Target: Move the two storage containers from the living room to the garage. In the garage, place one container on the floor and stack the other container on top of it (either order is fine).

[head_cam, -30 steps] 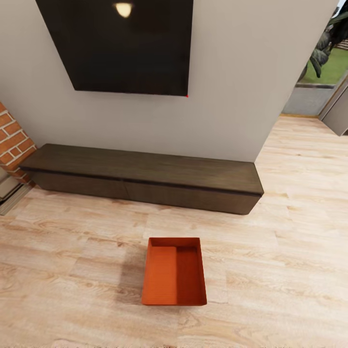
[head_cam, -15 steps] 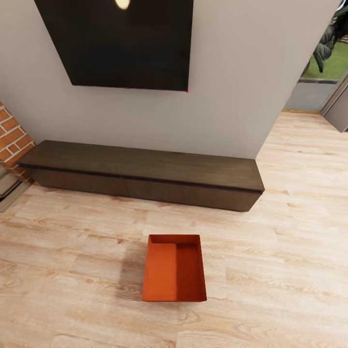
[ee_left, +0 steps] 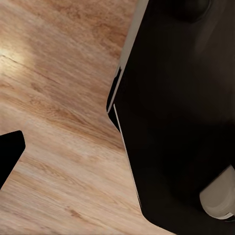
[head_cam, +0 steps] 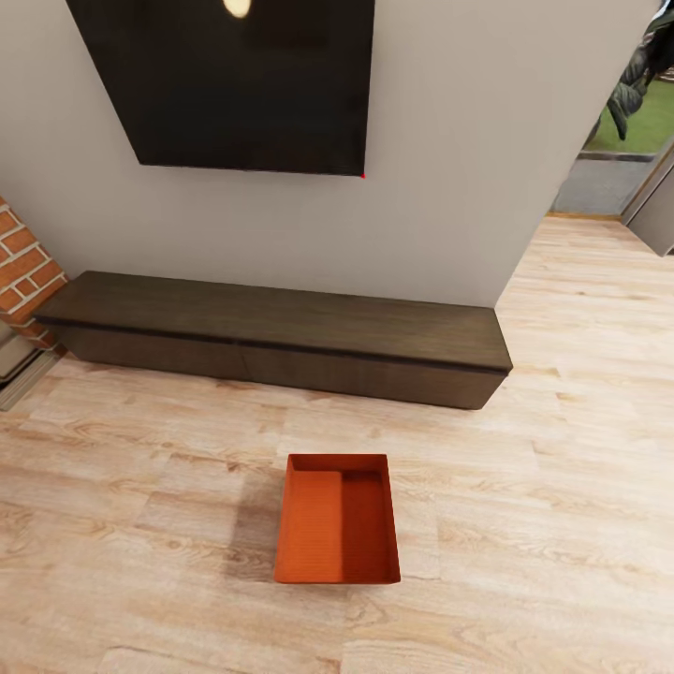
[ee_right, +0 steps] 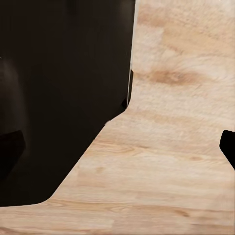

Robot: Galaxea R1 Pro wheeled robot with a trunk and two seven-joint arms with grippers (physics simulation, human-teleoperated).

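One orange-red open-top storage container (head_cam: 337, 520) lies on the light wood planks of the living room, a short way in front of the long low dark bench (head_cam: 281, 339). It is empty, and its long side points toward the bench. The garage and its floor are out of view. In the right wrist view my right gripper (ee_right: 117, 147) hangs over bare planks, its dark fingertips (ee_right: 10, 152) far apart and nothing between them. In the left wrist view my left gripper (ee_left: 117, 152) has one fingertip (ee_left: 7, 152) at the picture's edge. The other is lost against my dark body.
A black TV (head_cam: 234, 84) hangs on the grey wall above the bench. A red brick fireplace (head_cam: 23, 271) stands at the far left. To the right the wood floor (head_cam: 580, 374) runs on past the wall's corner toward a doorway (head_cam: 627, 140) with greenery outside.
The head view shifted slightly a second ago, so the whole picture sits a little higher. Since half a second ago it has held still. The container has not moved on the floor.
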